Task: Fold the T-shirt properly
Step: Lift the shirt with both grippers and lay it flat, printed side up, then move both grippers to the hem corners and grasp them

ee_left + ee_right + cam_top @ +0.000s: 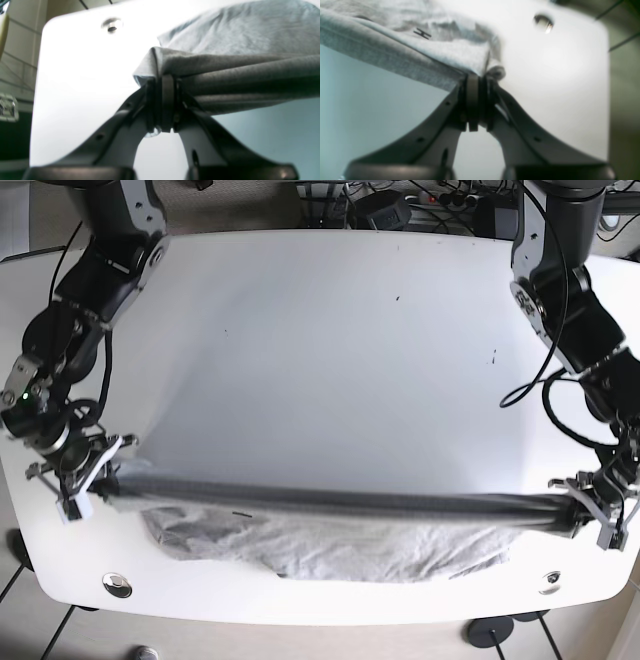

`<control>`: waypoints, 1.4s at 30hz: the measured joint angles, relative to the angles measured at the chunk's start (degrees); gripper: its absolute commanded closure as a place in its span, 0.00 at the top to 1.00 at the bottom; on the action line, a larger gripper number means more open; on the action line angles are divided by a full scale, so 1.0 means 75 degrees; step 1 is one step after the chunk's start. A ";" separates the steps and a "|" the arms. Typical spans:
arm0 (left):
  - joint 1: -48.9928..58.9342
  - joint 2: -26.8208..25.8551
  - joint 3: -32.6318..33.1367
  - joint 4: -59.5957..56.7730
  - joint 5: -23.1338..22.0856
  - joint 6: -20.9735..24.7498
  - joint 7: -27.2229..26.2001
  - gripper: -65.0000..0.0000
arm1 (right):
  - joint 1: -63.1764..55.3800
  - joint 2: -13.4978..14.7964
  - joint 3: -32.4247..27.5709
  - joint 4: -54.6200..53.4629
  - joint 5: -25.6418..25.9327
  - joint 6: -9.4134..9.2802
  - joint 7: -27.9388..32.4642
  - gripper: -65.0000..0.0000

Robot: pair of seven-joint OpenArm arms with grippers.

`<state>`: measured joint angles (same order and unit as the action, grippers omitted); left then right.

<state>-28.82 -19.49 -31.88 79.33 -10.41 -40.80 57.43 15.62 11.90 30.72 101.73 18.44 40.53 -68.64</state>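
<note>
The grey T-shirt (pixel 330 530) lies across the near part of the white table (pixel 330 340), one edge pulled into a taut band between both arms. On the base view's right, my left gripper (pixel 578 510) is shut on that edge; the left wrist view shows the bunched T-shirt (pixel 225 75) pinched in my left gripper (pixel 163 80). At the base view's left, my right gripper (pixel 100 480) is shut on the other end. In the right wrist view, the T-shirt (pixel 402 57) is clamped in my right gripper (pixel 476 76) and carries a small dark mark.
Metal grommets (pixel 117 583) (pixel 548 580) sit near the table's two near corners. Cables and plugs (pixel 400 205) lie behind the far edge. Caster bases (pixel 490 632) show under the front. A tiled floor (pixel 17 50) is past the table edge.
</note>
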 measured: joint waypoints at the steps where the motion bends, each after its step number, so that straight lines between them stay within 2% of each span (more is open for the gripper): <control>1: 0.0423 0.0038 -0.0189 0.0152 -0.0012 -0.0003 0.0154 0.02 | -0.0484 -0.0119 0.0090 0.0143 0.0000 0.0003 -0.0012 0.03; 4: 0.1734 0.0428 -0.0810 0.0752 0.0152 0.0029 0.0251 0.02 | -0.1743 -0.0510 0.0143 0.0484 -0.0061 -0.0006 -0.0055 0.03; 10: 0.3692 0.0775 -0.1376 0.1935 0.0140 0.0032 0.0216 0.02 | -0.3439 -0.0895 0.0154 0.0874 -0.0175 -0.0029 0.0242 0.03; 13: 0.4328 0.0772 -0.1690 0.2057 0.0128 0.0032 0.0233 0.02 | -0.4062 -0.0886 0.0154 0.0871 -0.0166 -0.0029 0.0291 0.03; 18: 0.5015 0.0761 -0.1775 0.2113 0.0140 0.0032 0.0175 0.02 | -0.4634 -0.0828 0.0149 0.0874 0.0504 -0.0032 0.0323 0.03; 22: 0.5502 0.0752 -0.1816 0.2713 0.0140 0.0035 0.0166 0.03 | -0.5042 -0.0828 0.0149 0.0874 0.0577 -0.0035 0.0323 0.05; 23: 0.5642 0.0752 -0.1816 0.2847 0.0111 0.0032 0.0166 0.03 | -0.5141 -0.0825 0.0149 0.0874 0.0606 -0.0038 0.0332 0.08; 25: 0.6006 0.0752 -0.1816 0.3063 0.0128 0.0035 0.0169 0.10 | -0.5450 -0.0825 0.0149 0.0874 0.0595 -0.0058 0.0326 0.24; 26: 0.6132 0.0752 -0.1816 0.3075 0.0131 0.0035 0.0166 0.16 | -0.5575 -0.0825 0.0149 0.0874 0.0577 -0.0058 0.0326 0.30; 27: 0.6280 0.0752 -0.1818 0.3075 0.0192 0.0035 0.0172 0.28 | -0.5727 -0.0828 0.0149 0.0956 0.0603 -0.0058 0.0344 0.41; 29: 0.6435 0.0749 -0.1830 0.3080 0.0204 0.0058 0.0172 0.45 | -0.5869 -0.0828 0.0160 0.1241 0.0574 -0.0061 0.0323 0.54; 30: 0.6505 0.0749 -0.1839 0.3118 0.0216 0.0061 0.0175 0.53 | -0.5907 -0.0828 0.0163 0.1448 0.0574 -0.0061 0.0323 0.64; 32: 0.6522 0.0752 -0.1836 0.3325 0.0213 0.0061 0.0178 0.54 | -0.5890 -0.0845 0.0163 0.1600 0.0574 -0.0061 0.0326 0.74; 33: 0.6519 0.0749 -0.1824 0.3500 0.0210 0.0058 0.0178 0.53 | -0.5861 -0.0845 0.0172 0.1638 0.0577 -0.0061 0.0323 0.74; 35: 0.6484 0.0743 -0.1807 0.3917 0.0105 0.0061 0.0172 0.53 | -0.5668 -0.0848 0.0530 0.1632 0.1011 -0.0058 0.0291 0.74; 37: 0.6309 0.0705 -0.1807 0.4062 -0.0466 0.0061 0.0172 0.53 | -0.5275 -0.0810 0.1061 0.1623 0.1271 -0.0067 0.0294 0.74; 39: 0.5977 0.0638 -0.1789 0.4062 -0.0898 0.0058 0.0187 0.53 | -0.4744 -0.0624 0.1134 0.1600 0.1262 -0.0085 0.0239 0.74; 40: 0.5788 0.0571 -0.1751 0.4062 -0.0941 0.0061 0.0169 0.53 | -0.4412 -0.0527 0.1070 0.1521 0.1341 -0.0079 0.0204 0.74; 42: 0.5187 0.0501 -0.1405 0.3952 -0.0568 0.0064 0.0181 0.53 | -0.3404 -0.0393 0.0927 0.0924 0.1349 -0.0090 0.0268 0.74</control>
<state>10.09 -15.73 -42.41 108.97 -14.68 -40.32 58.78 -9.91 8.95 37.67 108.66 28.56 39.86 -66.63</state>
